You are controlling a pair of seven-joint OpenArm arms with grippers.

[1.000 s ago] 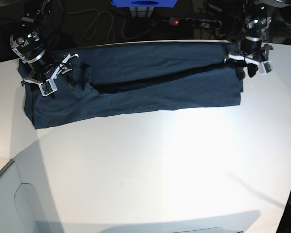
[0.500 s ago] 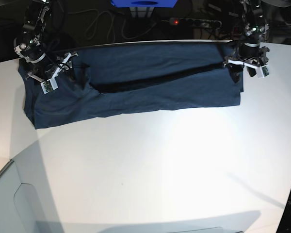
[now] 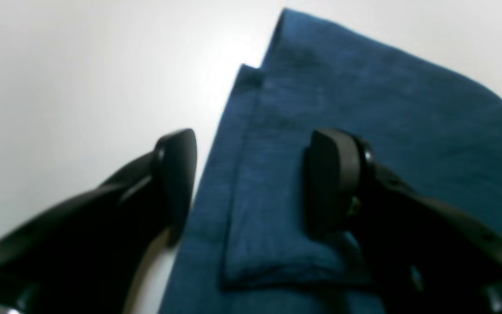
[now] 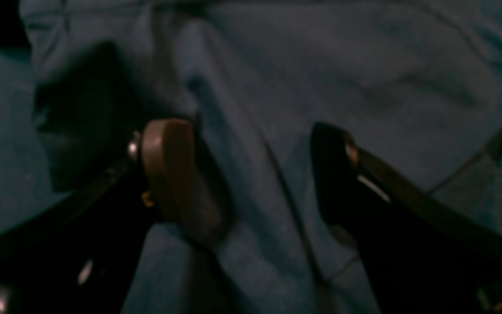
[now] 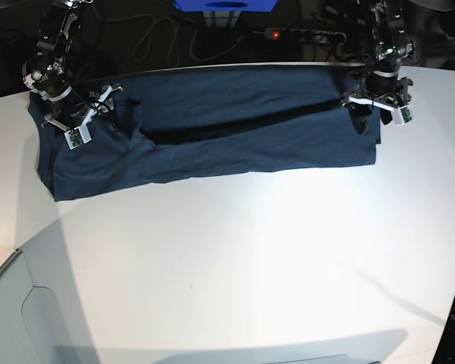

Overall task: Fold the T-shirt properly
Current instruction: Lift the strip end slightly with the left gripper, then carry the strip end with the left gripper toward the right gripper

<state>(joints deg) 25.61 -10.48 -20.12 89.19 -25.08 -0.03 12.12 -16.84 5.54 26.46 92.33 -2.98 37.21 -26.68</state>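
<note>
My left pincer (image 3: 251, 183) hangs with its jaws spread wide and nothing between them; one black fingertip (image 3: 177, 174) is over the white table (image 3: 59, 78), the other (image 3: 334, 183) over the hemmed edge of the T-shirt (image 3: 364, 109). In the base view that same pincer (image 5: 379, 106) sits at the far right end of the cloth, close above it. Whether the tips touch the fabric I cannot tell.

My right pincer (image 4: 251, 174) is also spread apart and holds nothing; its brownish pad (image 4: 164, 165) and its dark pad (image 4: 329, 174) stand over rumpled blue fabric (image 4: 320, 65), with a seam running down between them. In the base view it (image 5: 80, 117) hovers at the far left end of the garment.

The T-shirt (image 5: 212, 129) lies at the far side of the table (image 5: 250, 265), folded lengthwise into a long dark-blue band, a shadowed crease running along its middle. I can read no label, brand or writing on it in any view.

Behind the table, a power strip (image 5: 303, 34) shows a red light, and a blue box (image 5: 224, 4) sits at the top edge.
</note>
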